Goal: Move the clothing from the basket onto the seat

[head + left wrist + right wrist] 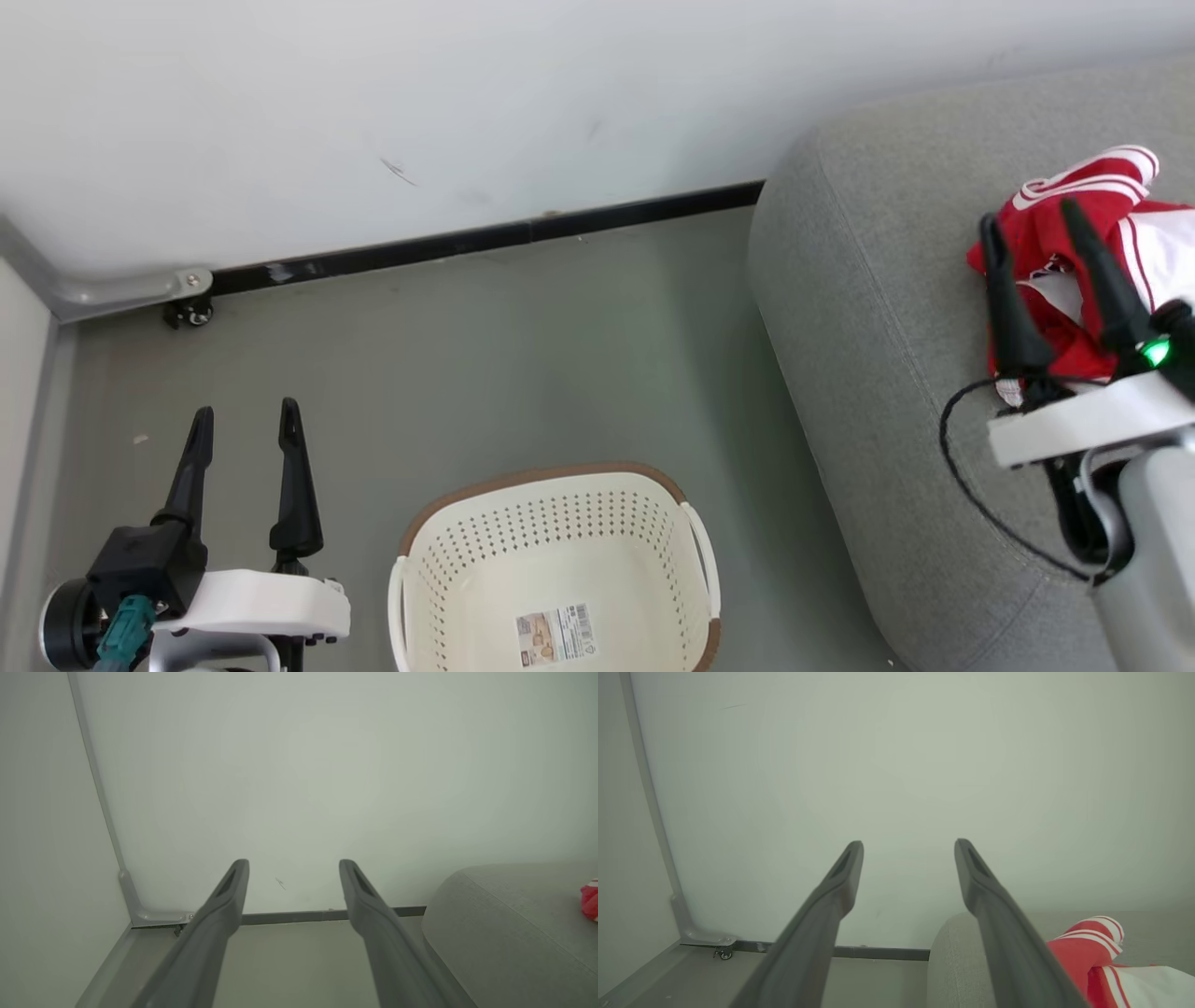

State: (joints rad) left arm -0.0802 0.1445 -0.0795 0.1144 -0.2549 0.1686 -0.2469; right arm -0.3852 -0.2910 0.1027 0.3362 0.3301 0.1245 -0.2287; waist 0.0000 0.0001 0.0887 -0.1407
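Observation:
The red clothing (1074, 252) with white stripes lies crumpled on the grey seat (878, 308) at the right; it also shows in the right wrist view as clothing (1083, 956) and as a red scrap of clothing (589, 900) at the left wrist view's edge. The cream basket (555, 574) with a brown rim stands on the floor, with only a label on its bottom. My right gripper (1027, 219) hangs open over the seat, in front of the clothing, holding nothing. My left gripper (245, 420) is open over the floor, left of the basket.
A white wall (467, 112) with a dark skirting strip (485, 238) runs behind. A grey metal bracket with a small castor (187, 308) sits at the far left corner. Grey-green floor (523, 355) lies between basket and wall. A black cable (971, 485) loops from my right wrist.

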